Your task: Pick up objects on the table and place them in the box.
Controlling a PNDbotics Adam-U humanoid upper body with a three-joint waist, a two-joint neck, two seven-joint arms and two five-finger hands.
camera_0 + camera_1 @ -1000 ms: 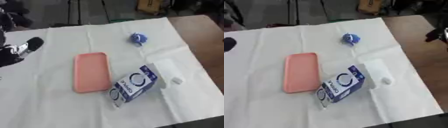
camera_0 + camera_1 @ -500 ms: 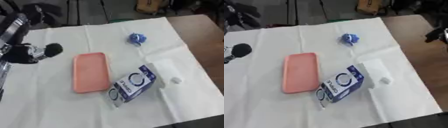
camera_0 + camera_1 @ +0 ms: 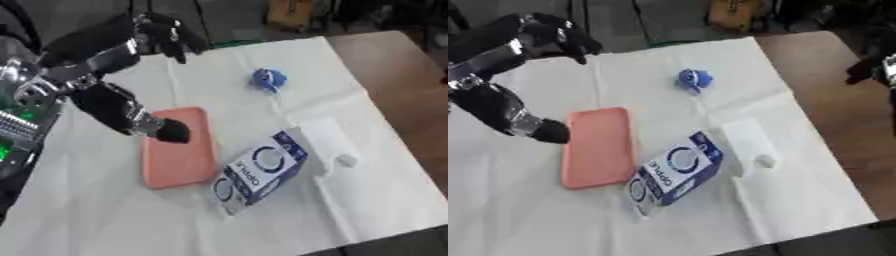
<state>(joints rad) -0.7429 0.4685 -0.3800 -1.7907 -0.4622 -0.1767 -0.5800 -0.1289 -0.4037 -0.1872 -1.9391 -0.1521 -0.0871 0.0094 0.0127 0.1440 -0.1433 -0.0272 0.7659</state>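
Here, the left hand (image 3: 171,37) hangs over the far left of the white-clothed table (image 3: 105,215), fingers curled downward and holding nothing.

Below and nearer than those fingers lies a flat pink tray (image 3: 178,148) (a dark part of the left arm overlaps its left edge). Just right of the tray, touching it, a blue-and-white carton (image 3: 258,170) lies on its side, with a white box-like thing (image 3: 324,145) beside it. Well right of the fingers sits a small blue object (image 3: 269,79). The right hand (image 3: 866,70) shows dark at the right edge; whether its fingers are open I cannot tell.
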